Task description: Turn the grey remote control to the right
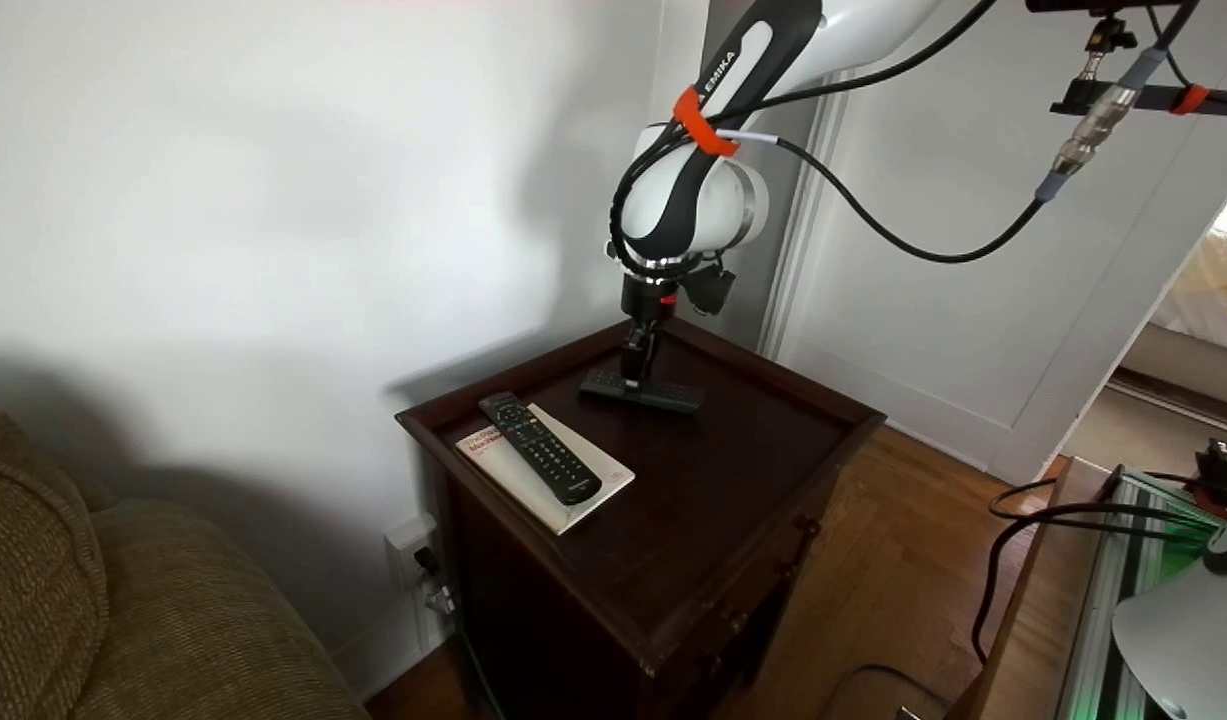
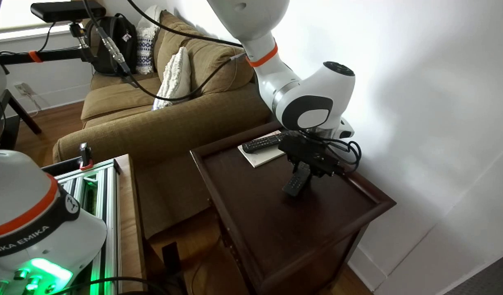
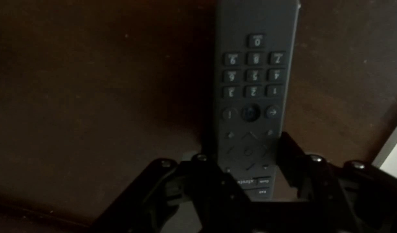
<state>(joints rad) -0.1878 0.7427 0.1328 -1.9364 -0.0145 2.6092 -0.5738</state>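
The grey remote control (image 1: 671,397) is at the dark wooden cabinet top (image 1: 713,480), beyond the book. It also shows in an exterior view (image 2: 296,183), partly hidden by the gripper. In the wrist view the remote (image 3: 253,100) runs lengthwise, its digits upside down and one end hidden behind the gripper. My gripper (image 3: 248,152) has a finger against each long side of it, near the direction keys. The gripper (image 1: 633,382) points straight down. Whether the remote touches the cabinet top or hangs slightly above it, I cannot tell.
A longer black remote (image 1: 540,447) lies on a pale book (image 1: 523,480) at the cabinet's sofa side; both show in both exterior views. A raised rim (image 1: 773,375) edges the cabinet top. A white wall (image 1: 273,200) stands close behind. A brown sofa (image 2: 173,127) stands beside it.
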